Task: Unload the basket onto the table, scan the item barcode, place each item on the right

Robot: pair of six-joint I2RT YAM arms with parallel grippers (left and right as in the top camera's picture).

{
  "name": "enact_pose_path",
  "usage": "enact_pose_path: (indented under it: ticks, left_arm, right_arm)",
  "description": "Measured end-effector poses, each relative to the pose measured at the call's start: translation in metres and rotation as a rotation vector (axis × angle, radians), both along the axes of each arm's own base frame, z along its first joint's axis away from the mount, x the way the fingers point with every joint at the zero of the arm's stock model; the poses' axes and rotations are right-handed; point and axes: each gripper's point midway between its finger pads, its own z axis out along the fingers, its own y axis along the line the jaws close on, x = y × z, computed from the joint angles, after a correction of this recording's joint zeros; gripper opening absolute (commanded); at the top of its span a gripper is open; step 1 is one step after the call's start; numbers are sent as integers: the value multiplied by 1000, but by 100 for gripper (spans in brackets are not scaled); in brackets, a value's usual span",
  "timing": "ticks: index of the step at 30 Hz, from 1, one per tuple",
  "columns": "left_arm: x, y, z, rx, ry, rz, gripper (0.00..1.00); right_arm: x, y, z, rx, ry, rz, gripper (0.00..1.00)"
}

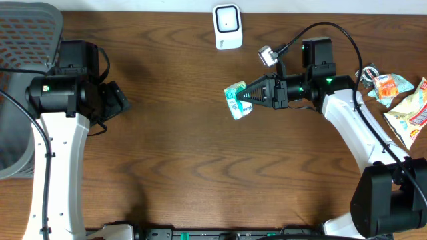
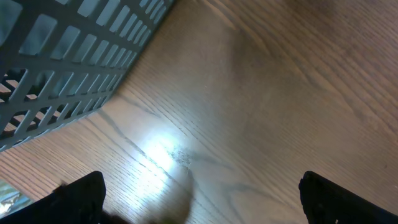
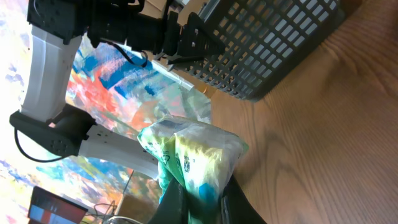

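My right jaws clamp the green packet [image 1: 235, 101], white scanner [image 1: 227, 27] nearby; left jaws stand wide apart over the desk [image 1: 187, 160].

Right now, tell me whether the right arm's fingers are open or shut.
Shut: the right fingers clamp one end of the green snack packet, pressed against both its sides.

left arm [image 1: 57, 153] folded | left tool [image 1: 119, 100] spread wide | right arm [image 1: 353, 127] extended | right tool [image 1: 248, 97] clamped on packet [image 1: 235, 103]
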Motion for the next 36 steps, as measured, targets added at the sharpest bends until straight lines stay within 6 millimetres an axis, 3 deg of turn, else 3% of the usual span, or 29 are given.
enact_pose_path:
  ticks: [36]
  left_arm:
    - [0,0,0,0,0,0,98]
  right_arm:
    - [2,4,-6,-35,-9,-18,1]
